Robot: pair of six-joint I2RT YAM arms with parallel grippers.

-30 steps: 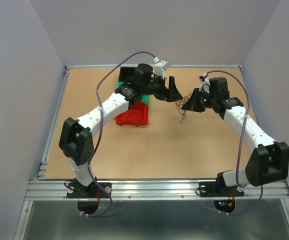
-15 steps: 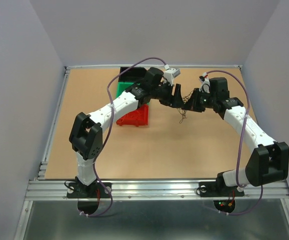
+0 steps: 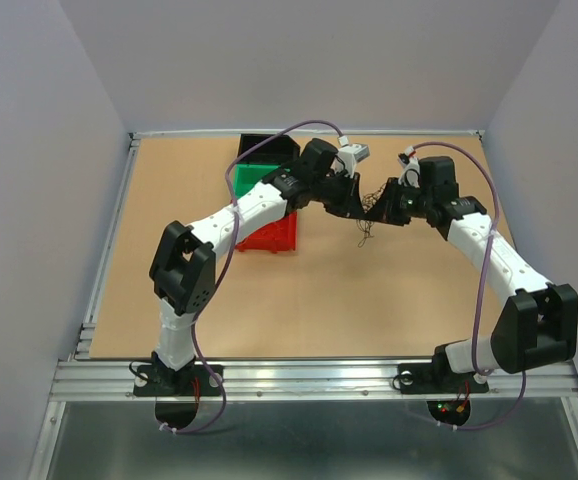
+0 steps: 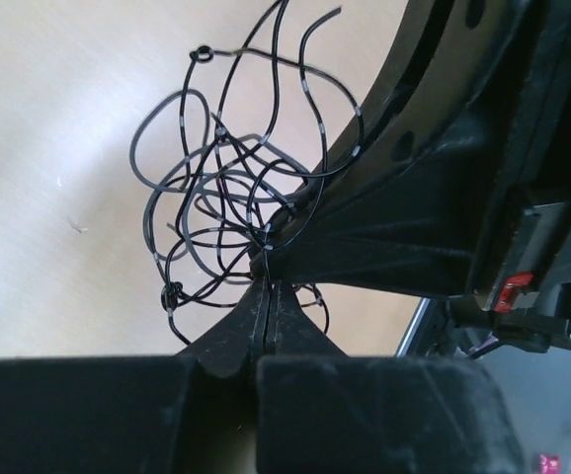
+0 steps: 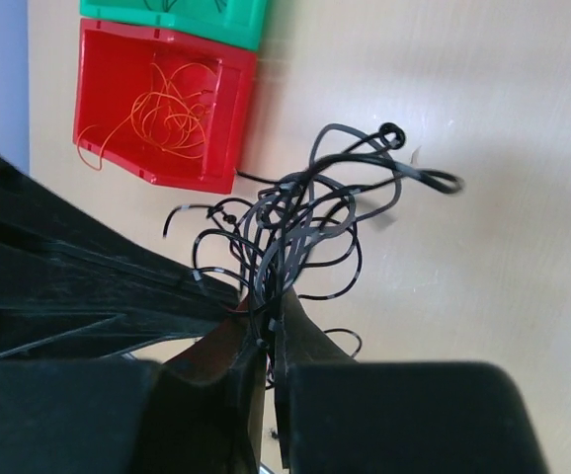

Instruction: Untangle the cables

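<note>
Above the tan table [image 3: 319,290], left gripper [image 4: 266,314] and right gripper [image 5: 269,331] each clamp closed on the black cables [image 4: 216,207]; pulling apart could cinch knots tighter or snap strands.

This looks like a robotics lab, a closed-off test cell. Plain grey walls [image 3: 39,150] box in a tan table [image 3: 319,300] on three sides. A bare aluminium rail [image 3: 309,378] runs along the bottom of the frame, with a left arm [image 3: 239,210] and a right arm [image 3: 489,245] bolted there. Small plastic bins [image 3: 274,235] sit upper centre.
</note>
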